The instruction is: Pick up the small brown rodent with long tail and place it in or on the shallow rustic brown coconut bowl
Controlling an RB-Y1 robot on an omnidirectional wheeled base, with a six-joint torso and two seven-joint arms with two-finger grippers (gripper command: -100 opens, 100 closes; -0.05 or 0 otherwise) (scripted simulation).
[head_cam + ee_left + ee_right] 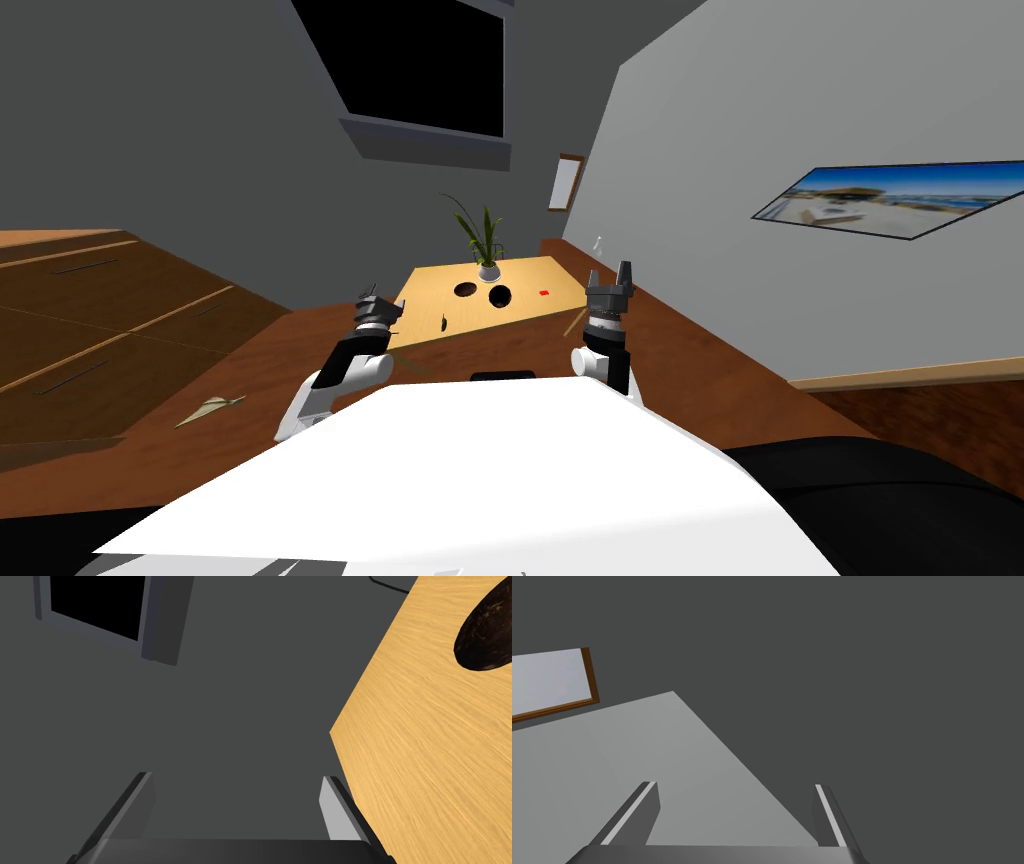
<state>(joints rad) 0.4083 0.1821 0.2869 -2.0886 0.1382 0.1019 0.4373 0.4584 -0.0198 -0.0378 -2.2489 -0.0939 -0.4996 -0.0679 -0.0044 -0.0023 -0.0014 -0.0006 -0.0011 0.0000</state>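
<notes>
The mouse [443,322], a small dark shape, lay on the table [520,272] near its front edge. It was apart from the left bowl [466,289] and right bowl [499,296], both dark and set further in. A plant [487,262] stood behind them. The left gripper [385,303] hovered off the table's left edge, near the mouse, jaws wide and empty. The right gripper [610,272] was raised off the right edge, jaws wide and empty.
</notes>
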